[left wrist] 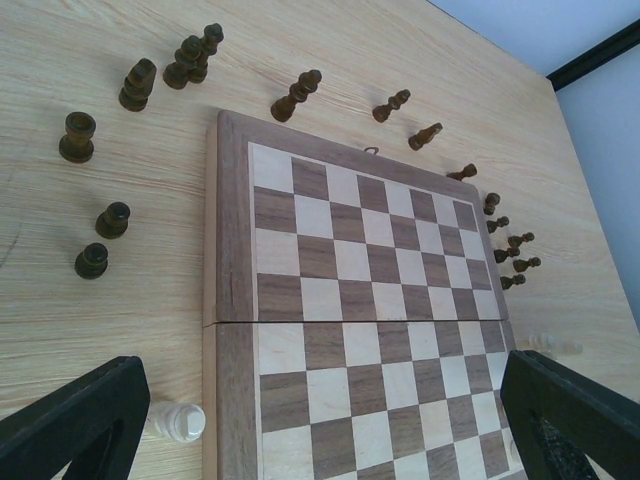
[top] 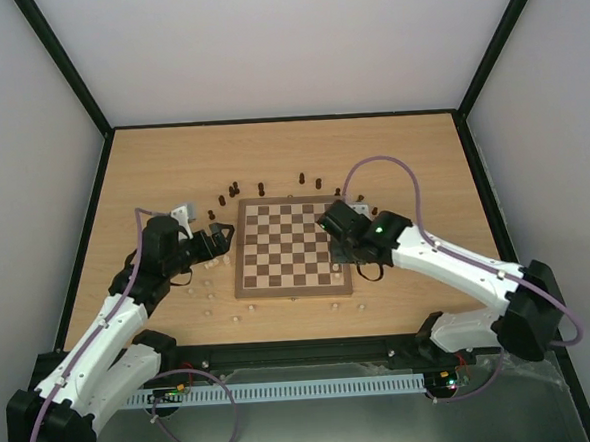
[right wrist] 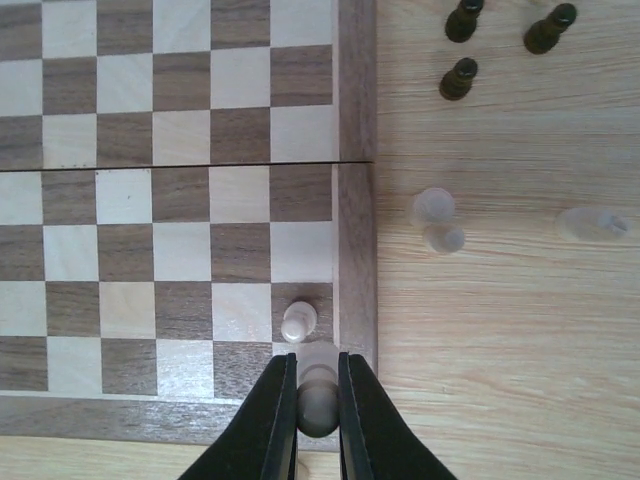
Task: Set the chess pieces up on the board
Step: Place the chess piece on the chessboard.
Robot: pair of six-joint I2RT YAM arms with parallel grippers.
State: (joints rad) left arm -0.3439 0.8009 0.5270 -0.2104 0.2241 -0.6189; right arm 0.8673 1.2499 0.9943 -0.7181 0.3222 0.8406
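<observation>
Barely begun: one pale pawn [right wrist: 298,322] stands at the board's [right wrist: 355,100] corner, right gripper [right wrist: 318,385] clenched on a second pale piece [right wrist: 318,410] beside it, left gripper [left wrist: 325,420] gaping, other pieces [left wrist: 78,137] scattered outside the board's edges.

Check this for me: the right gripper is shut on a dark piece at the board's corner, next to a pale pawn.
Not dark: the right wrist view shows the right gripper shut on a pale piece at the board's corner, next to a pale pawn.

Overhead plus two wrist close-ups, board [top: 295,246] shared
</observation>
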